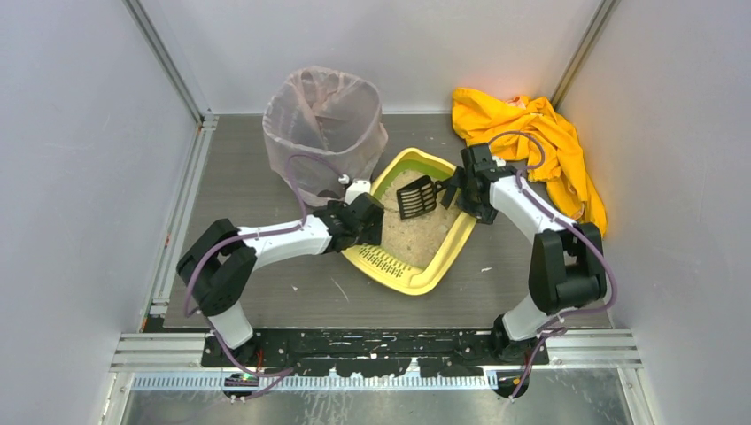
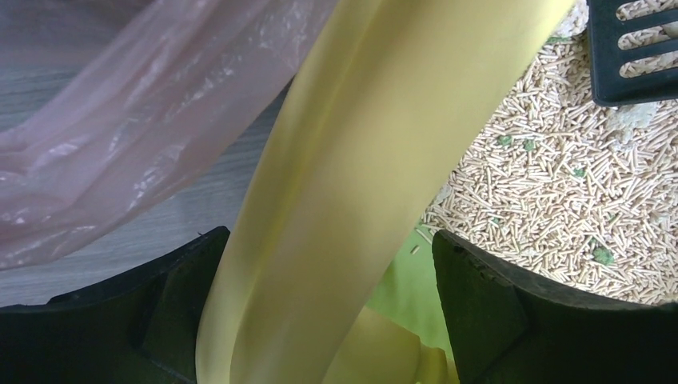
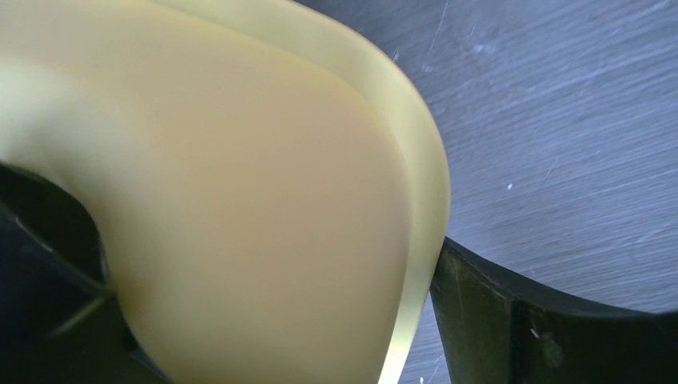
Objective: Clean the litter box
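Left claw [image 1: 370,220]: fingers [image 2: 512,320] straddle the long-side rim of the litter box [image 1: 416,282], one outside the wall, one inside over the green lining. Both touch the wall, so it is clamped on the rim.

Right claw [image 1: 462,190]: sits on the opposite long-side rim. In the wrist view the yellow wall fills the gap between the fingers [image 3: 520,328] and touches both; clamped on the box as well.

The litter box lies cornerwise between the two claws, with its slotted ledge [image 1: 383,259] on the end nearer the arm bases.

A black slotted scoop [image 1: 418,197] lies on the litter [image 1: 412,232] between the claws, just beside the right one.

The bin [image 1: 323,124], lined with a pinkish bag, is just beyond the left claw, on its outer side. A yellow cloth [image 1: 531,133] lies beyond the right claw.
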You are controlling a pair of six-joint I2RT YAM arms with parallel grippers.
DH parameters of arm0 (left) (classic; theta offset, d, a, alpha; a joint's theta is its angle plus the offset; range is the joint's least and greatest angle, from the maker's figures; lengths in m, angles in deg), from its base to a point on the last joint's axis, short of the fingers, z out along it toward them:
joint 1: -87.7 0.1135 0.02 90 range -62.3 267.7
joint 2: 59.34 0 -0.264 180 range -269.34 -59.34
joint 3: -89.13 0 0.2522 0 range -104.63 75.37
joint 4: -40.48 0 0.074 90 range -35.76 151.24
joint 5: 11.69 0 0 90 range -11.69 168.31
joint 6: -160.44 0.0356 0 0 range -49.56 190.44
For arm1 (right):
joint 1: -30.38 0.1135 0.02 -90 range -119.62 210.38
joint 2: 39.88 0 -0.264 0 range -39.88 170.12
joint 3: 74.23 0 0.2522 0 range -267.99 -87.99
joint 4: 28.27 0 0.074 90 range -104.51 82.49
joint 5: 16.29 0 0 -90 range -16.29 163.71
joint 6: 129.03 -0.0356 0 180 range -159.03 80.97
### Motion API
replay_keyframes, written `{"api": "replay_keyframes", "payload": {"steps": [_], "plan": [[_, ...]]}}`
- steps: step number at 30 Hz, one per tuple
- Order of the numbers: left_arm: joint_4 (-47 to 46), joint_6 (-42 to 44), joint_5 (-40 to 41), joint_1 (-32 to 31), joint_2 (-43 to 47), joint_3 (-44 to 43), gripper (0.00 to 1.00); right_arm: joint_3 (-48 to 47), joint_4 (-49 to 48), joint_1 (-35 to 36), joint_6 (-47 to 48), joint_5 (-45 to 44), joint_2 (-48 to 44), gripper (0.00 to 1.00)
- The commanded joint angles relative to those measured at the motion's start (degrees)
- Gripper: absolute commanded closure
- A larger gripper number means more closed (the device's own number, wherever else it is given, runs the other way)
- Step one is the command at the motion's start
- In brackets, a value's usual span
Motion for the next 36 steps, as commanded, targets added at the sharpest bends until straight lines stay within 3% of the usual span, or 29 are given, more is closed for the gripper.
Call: {"api": "replay_keyframes", "payload": {"steps": [1, 6, 13, 36], "plan": [[-5.15, -0.96, -11.49, -4.88, -11.96, -3.77, 0.1, -6.7, -3.38, -0.35, 0.24, -0.21, 8.4, 0.09], [-1.68, -0.41, -11.63, -7.62, -16.08, -9.22, 0.1, -12.67, -2.35, -0.31, 0.61, -2.42, 15.79, 0.1], [-2.27, -1.62, -13.69, -8.88, -15.69, -8.24, 0.1, -15.8, -2.19, -0.31, 1.13, -3.26, 17.51, 0.1], [3.0, -3.22, -13.06, -9.61, -10.2, -6.64, 0.09, -11.13, 2.69, 1.73, 4.33, -5.13, -2.97, 0.07]]}}
